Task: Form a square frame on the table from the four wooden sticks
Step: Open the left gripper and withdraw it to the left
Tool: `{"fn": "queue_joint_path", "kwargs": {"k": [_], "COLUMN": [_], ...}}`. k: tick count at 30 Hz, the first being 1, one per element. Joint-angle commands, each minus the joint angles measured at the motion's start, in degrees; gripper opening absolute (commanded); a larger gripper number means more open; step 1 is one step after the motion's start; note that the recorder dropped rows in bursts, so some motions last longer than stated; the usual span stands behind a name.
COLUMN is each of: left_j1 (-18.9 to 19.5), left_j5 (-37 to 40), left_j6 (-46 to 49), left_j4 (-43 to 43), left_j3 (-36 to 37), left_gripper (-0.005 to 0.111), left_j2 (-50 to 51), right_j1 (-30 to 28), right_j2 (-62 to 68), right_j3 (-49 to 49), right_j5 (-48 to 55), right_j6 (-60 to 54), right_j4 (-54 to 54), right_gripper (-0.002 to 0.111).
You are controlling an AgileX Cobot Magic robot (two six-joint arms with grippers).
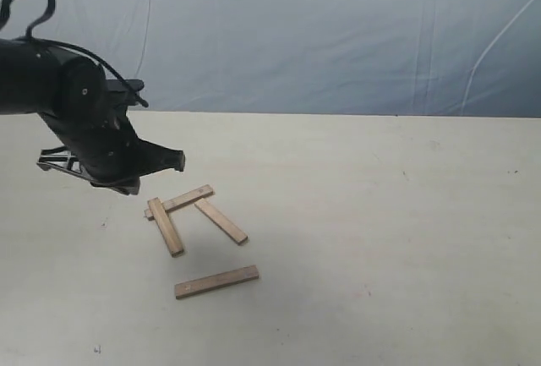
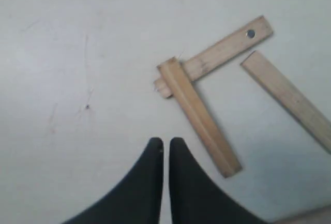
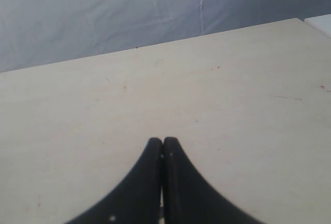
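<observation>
Wooden sticks (image 1: 166,226) lie near the closed left pincer (image 2: 165,142).

Left arm (image 1: 76,112): black and bulky, in from the left edge of the exterior view, reaching toward the middle.
Left wrist (image 1: 110,142): tipped downward, with a thin bracket (image 1: 55,163) jutting out low on its left side.
Left gripper (image 1: 173,161): nose pointing down, held aloft; its own camera has it dead centre (image 2: 165,144).
Left fingers (image 2: 147,177): two dark curved blades side by side, only a hairline slit between the tips, gripping nothing.
Right gripper (image 3: 163,142): seen only through its own wrist camera, aimed forward.
Right fingers (image 3: 145,182): pressed tight together, tip to tip, and empty.
</observation>
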Motion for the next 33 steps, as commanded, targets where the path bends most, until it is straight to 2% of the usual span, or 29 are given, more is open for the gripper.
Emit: {"fn": "queue_joint_path", "kwargs": {"k": [1,4,7,15,18,24,27,30,31,33], "left_j1": [0.4,0.4,0.4,0.4,0.4,0.4,0.4,0.4,0.4,0.4], "left_j5": [2.2,-4.0,-14.0,-33.3,-37.6,-43.8,-48.1,-51.8,-48.9,-48.4], "left_j6": [5.7,6.2,6.1,5.5,4.8,4.6,4.6,4.6,5.9,7.7], "left_j4": [0.7,0.1,-3.4,-8.6,-10.1,-10.0,-10.8,-12.6,-12.2,-10.7], "left_j3": [3.6,10.6,18.9,41.1,47.7,61.3,67.8,70.5,70.5,70.5], "left_gripper": [0.000,0.000,0.000,0.000,0.000,0.000,0.000,0.000,0.000,0.000], "left_j2": [-6.3,-13.9,-22.6,-50.2,-61.0,-80.9,-88.4,-93.7,-94.9,-97.3], "right_j1": [0.0,0.0,0.0,0.0,0.0,0.0,0.0,0.0,0.0,0.0], "right_j2": [-0.4,-0.4,-0.4,-0.4,-0.4,-0.4,-0.4,1.0,2.8,7.2], "right_j3": [0.0,0.0,0.0,0.0,0.0,0.0,0.0,-2.6,-4.3,-7.5], "right_j5": [-0.7,-0.7,-0.7,-3.2,-11.8,-36.3,-48.7,-50.9,-50.7,-51.7], "right_j6": [-0.1,-0.1,-0.1,-0.1,-0.1,0.0,7.4,13.4,13.6,13.6], "right_j4": [-0.3,-0.5,-2.2,-2.6,-2.6,-2.0,-0.9,-3.4,-5.4,-8.7], "right_gripper": [-0.001,-0.001,-0.001,-0.001,-0.001,-0.001,-0.001,-0.001,-0.001,-0.001]}}
